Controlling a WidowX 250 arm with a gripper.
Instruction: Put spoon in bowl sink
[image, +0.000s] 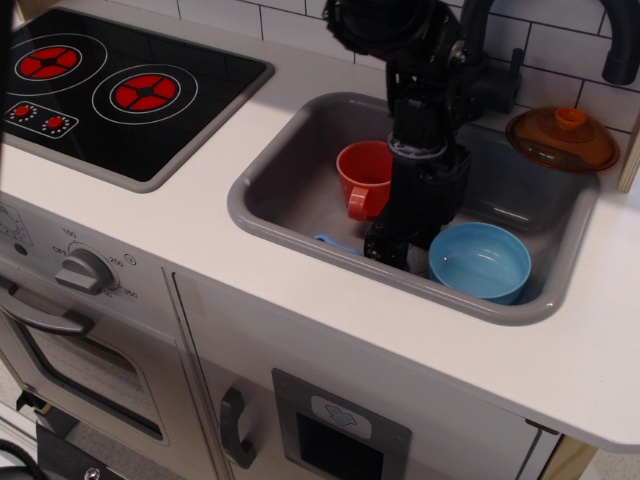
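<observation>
The light-blue spoon (334, 242) lies on the sink floor by the front wall; only its handle end shows, the rest is hidden behind my gripper. The light-blue bowl (480, 261) stands empty at the front right of the grey sink (262, 208). My black gripper (388, 248) reaches down into the sink between the red-orange mug (364, 176) and the bowl, its tip at the sink floor right beside the spoon. Its jaws are wide open.
An orange translucent lid (561, 138) with a knob rests on the sink's back right rim. A black faucet (487, 70) stands behind the sink. A black stove top (110, 90) with red burners lies to the left on the white counter (180, 225).
</observation>
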